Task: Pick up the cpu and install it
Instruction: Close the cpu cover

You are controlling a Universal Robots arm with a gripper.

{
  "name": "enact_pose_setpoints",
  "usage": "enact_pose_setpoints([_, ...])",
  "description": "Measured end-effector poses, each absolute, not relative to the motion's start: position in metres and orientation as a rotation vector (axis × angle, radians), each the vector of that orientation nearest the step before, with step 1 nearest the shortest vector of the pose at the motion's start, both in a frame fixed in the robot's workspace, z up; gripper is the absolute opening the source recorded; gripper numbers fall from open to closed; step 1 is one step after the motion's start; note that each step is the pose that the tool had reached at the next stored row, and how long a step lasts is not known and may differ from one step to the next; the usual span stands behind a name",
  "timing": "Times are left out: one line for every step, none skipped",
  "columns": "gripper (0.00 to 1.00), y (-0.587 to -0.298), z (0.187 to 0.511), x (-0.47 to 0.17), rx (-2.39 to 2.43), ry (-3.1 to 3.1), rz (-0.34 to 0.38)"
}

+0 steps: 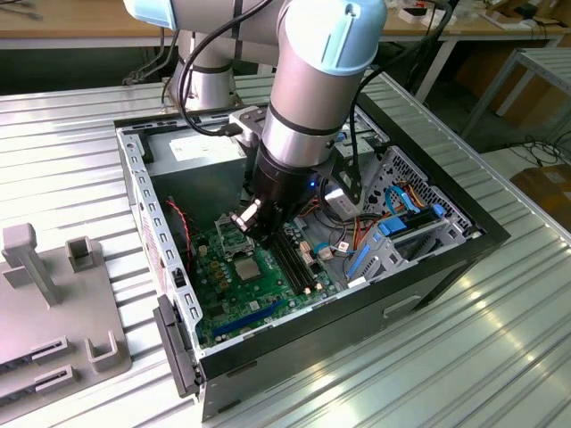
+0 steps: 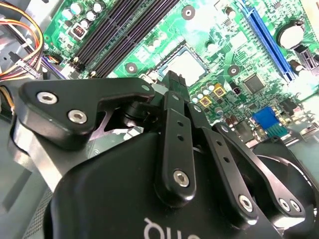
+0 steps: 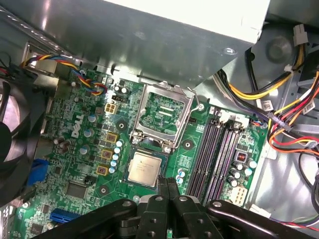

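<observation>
Your gripper (image 3: 167,185) hangs inside the open computer case (image 1: 294,339) with its two black fingertips (image 3: 162,183) pressed together and nothing between them. In both wrist views you see the tips poised over the green motherboard (image 3: 75,149), just beside one edge of the cpu (image 3: 144,168); you cannot tell whether they touch the board. The cpu lies flat and free of the gripper, toward the middle of the motherboard, closer to the edge lined by the black memory slots (image 3: 214,154). It sits between the fingertips and the square metal frame (image 3: 162,115), right against that frame. Beyond the frame, the grey power-supply box (image 3: 149,40) overhangs the motherboard's far edge.
</observation>
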State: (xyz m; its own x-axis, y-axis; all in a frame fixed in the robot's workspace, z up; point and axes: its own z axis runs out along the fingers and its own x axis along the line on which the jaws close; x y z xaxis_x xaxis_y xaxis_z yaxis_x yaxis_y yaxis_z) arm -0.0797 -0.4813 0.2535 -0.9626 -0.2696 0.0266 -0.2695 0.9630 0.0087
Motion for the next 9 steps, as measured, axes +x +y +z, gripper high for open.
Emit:
enact_pose_setpoints([0.11, -0.4813, 0.2536, -0.0797, 0.424, -3.085, -0.008])
enact_pose_setpoints([0.11, -0.4813, 0.2536, -0.0797, 0.424, -3.085, -0.008])
enact_pose_setpoints([0.11, -0.4813, 0.2536, -0.0797, 0.425, -3.085, -0.007])
enact_pose_setpoints([0.11, -0.4813, 0.2536, -0.0796, 0.425, -3.085, -0.008])
enact_pose_setpoints([0.11, -0.4814, 0.2536, -0.0797, 0.425, -3.085, -0.008])
enact_pose_setpoints([0.11, -0.4813, 0.2536, -0.0797, 0.425, -3.085, -0.008])
enact_pose_setpoints([0.11, -0.4814, 0.2536, -0.0797, 0.425, -3.085, -0.007])
enact_pose_setpoints([0.11, -0.4813, 0.2536, -0.0797, 0.425, -3.085, -0.007])
enact_pose_setpoints([0.11, -0.4814, 0.2536, -0.0797, 0.425, -3.085, -0.007])
